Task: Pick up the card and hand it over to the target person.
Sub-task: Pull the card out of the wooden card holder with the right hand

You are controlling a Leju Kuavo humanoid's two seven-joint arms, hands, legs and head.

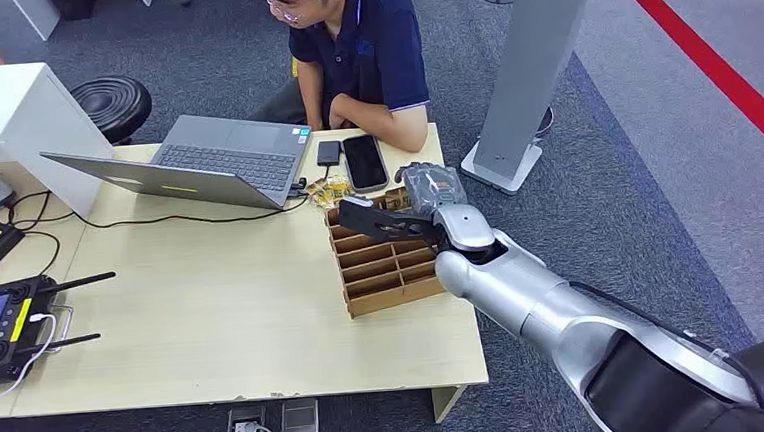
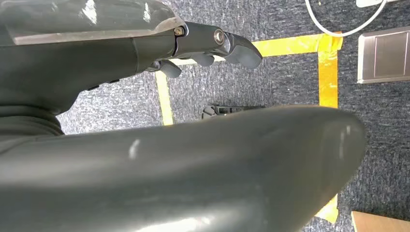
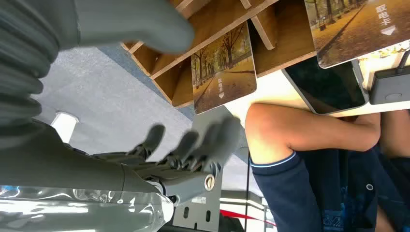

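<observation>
Your right hand [image 1: 427, 195] hovers empty, fingers spread, at the far corner of the wooden rack [image 1: 381, 266], the card [image 3: 223, 67] standing upright in a slot just beside its fingertips.

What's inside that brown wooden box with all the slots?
The wooden box holds picture cards of an autumn tree path standing in its slots. The right hand hovers above and hides the far slots.

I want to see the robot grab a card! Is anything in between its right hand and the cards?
Nothing visible blocks it. The right hand hovers over the wooden rack, fingers spread, and a card stands in its slot, with only open space between.
</observation>
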